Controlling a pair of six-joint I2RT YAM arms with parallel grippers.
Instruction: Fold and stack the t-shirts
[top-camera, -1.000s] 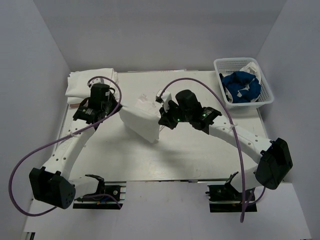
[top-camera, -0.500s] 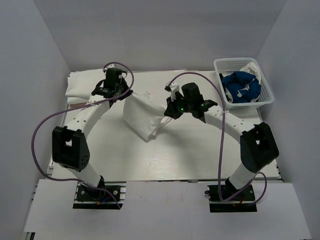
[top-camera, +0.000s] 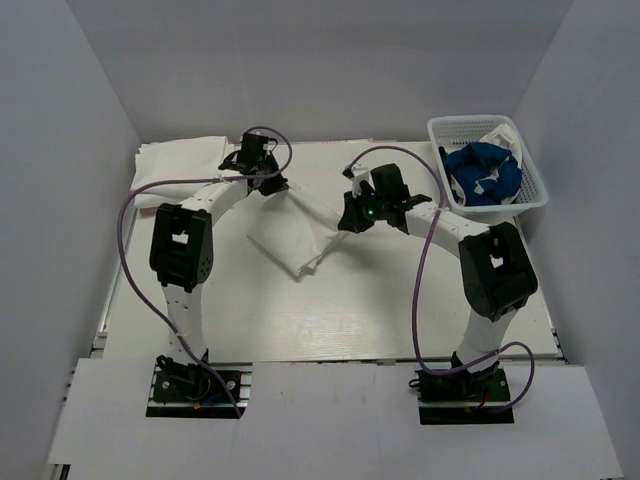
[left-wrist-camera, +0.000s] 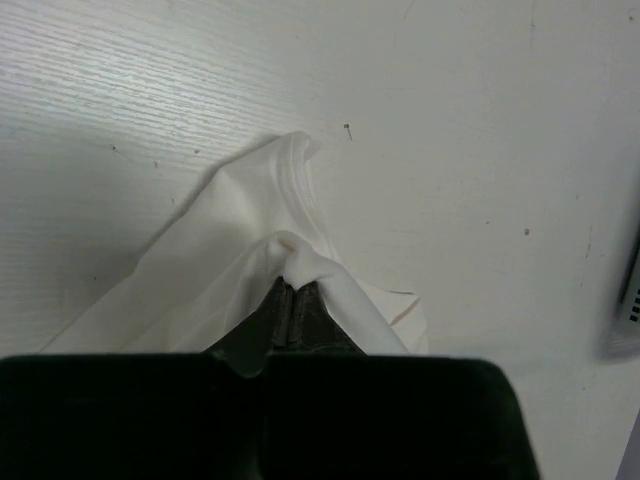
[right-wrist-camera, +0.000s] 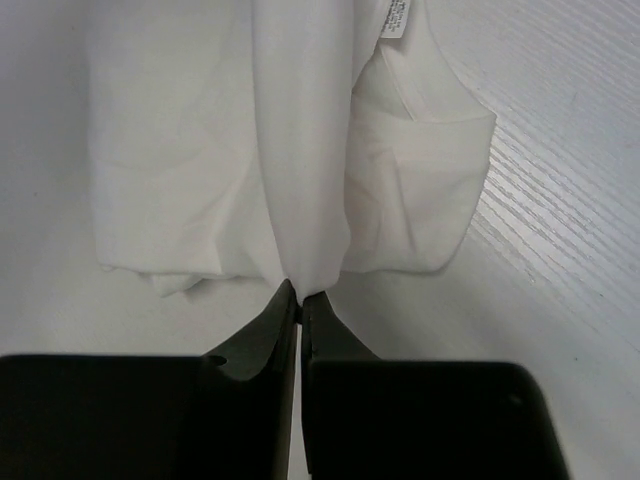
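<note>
The white t-shirt (top-camera: 298, 238) hangs between our two hands over the middle of the tabletop (top-camera: 400, 300), towards the far side. Its upper edge is stretched from hand to hand, and its lower part sags down to the surface. It is thin, limp cloth, light to lift, and we judge that it will droop, crease and slide wherever it is not held. The sensible holds are doubled edges such as a hem, shoulder seam or collar, taken well apart so the panel stays flat.

In its wrist view, our left hand (left-wrist-camera: 292, 292) is closed tight, with a bunched fold of the shirt, possibly a sleeve or collar edge, pinched between its fingertips. Our right hand (right-wrist-camera: 300, 293) is likewise pressed together on a vertical pleat of the cloth, and the sewn-in label (right-wrist-camera: 397, 18) shows just beyond it.

Both arms reach far forward. The left arm (top-camera: 180, 250) bends in from the left and the right arm (top-camera: 495, 265) from the right, with the wrists turned towards each other.

At the far left corner lies a stack of white cloth (top-camera: 175, 165), flat on the tabletop. At the far right, the basket (top-camera: 535, 195) holds a blue t-shirt (top-camera: 480, 172) and some white cloth.
</note>
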